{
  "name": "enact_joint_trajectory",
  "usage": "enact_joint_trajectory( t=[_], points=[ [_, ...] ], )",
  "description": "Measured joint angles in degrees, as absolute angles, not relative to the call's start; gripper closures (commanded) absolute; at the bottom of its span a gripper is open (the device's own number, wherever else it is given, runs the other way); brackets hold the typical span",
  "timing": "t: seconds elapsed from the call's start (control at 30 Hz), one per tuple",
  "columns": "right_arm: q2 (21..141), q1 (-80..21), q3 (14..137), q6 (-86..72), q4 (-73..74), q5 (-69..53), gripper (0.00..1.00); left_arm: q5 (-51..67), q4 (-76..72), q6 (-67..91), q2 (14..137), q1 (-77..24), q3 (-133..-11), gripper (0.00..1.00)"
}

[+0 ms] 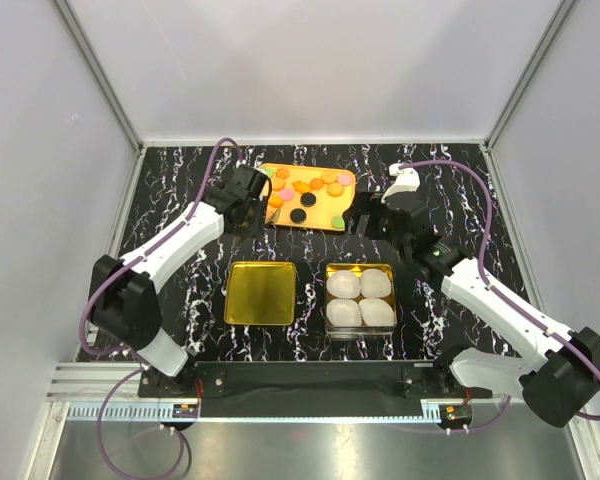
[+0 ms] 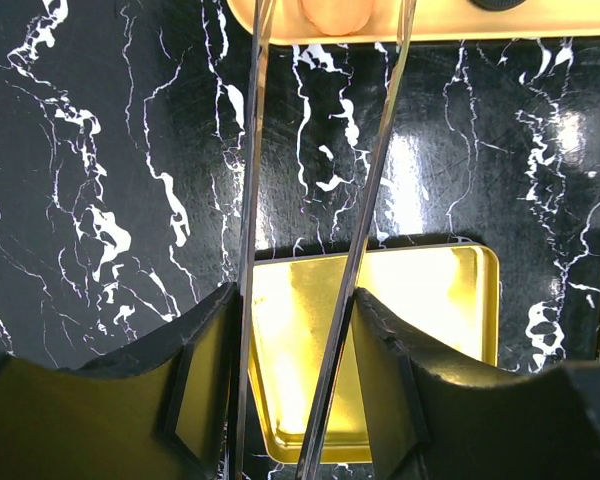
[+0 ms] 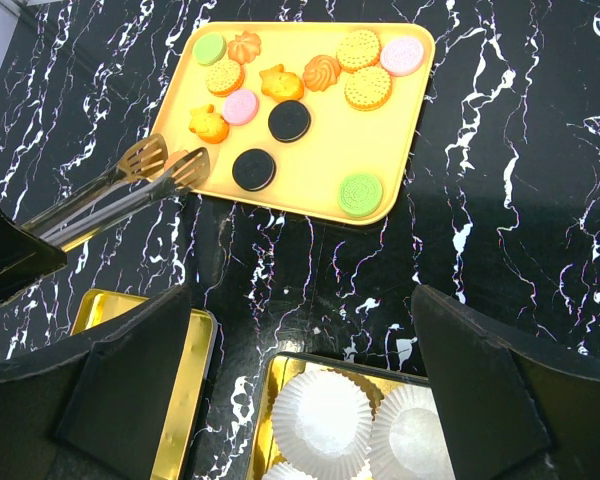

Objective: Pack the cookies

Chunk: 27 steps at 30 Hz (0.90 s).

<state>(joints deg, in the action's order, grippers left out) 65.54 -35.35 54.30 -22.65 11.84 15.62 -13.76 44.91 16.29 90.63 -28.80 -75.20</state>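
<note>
Left gripper [image 2: 295,300] is clamped on the metal tongs [image 2: 248,200], jaws pressing both blades. The blade tips sit slightly apart, ahead of it at the yellow tray [image 3: 310,185] rim. Right gripper [image 3: 302,300] is spread wide and holds nothing. The cookies [image 3: 289,120] all lie on the tray, ahead of both grippers. None are in the tin [image 1: 360,268] under the right gripper, and its paper cups [image 3: 330,410] look empty.

Risks, as a judgement:
- The cookies are flat on a flat tray, so the slick blades may skate over one or shove it instead of closing on it.
- The orange cookie [image 2: 335,12] between the tips looks likeliest to get pushed.
- Too hard a squeeze could twist the tongs in the jaws or flip the cookie.
- A cookie could drop in transit onto the gold lid [image 2: 430,300] directly under the left gripper.
- The light cups could tip if nudged.

Materials:
- The tongs are polished steel, thin and springy, with slotted spatula tips.
- The tray is matte with rounded corners and a low lip.
- The cookies are small discs and flower shapes. Some are ridged, and the black ones are smooth.
- The lid is square and mirror-shiny.
- The cups are pleated white paper.
- The table [image 3: 500,200] is glossy black with white veins.
</note>
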Motion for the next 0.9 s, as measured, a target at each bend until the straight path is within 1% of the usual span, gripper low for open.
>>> enact_joint_trajectory(
  t=[0.13,0.33,0.47,0.9],
  points=[
    [65.5,-35.4,54.3,-22.7,11.8,15.7,0.00,-13.8,44.9,16.3,91.0,-28.8,-75.0,0.54],
    [65.2,-35.4,54.3,-22.7,11.8,15.9,0.00,-13.8,44.9,16.3,91.0,-28.8,-74.8,0.55],
    [65.2,-35.4,54.3,-22.6,11.8,15.9,0.00,-13.9,44.9,16.3,91.0,-28.8,-74.8,0.59],
    [65.2,-35.4,54.3,-22.5,11.8,16.0,0.00,-13.8,45.5,15.8,91.1,-28.8,-75.6,0.62]
  ],
)
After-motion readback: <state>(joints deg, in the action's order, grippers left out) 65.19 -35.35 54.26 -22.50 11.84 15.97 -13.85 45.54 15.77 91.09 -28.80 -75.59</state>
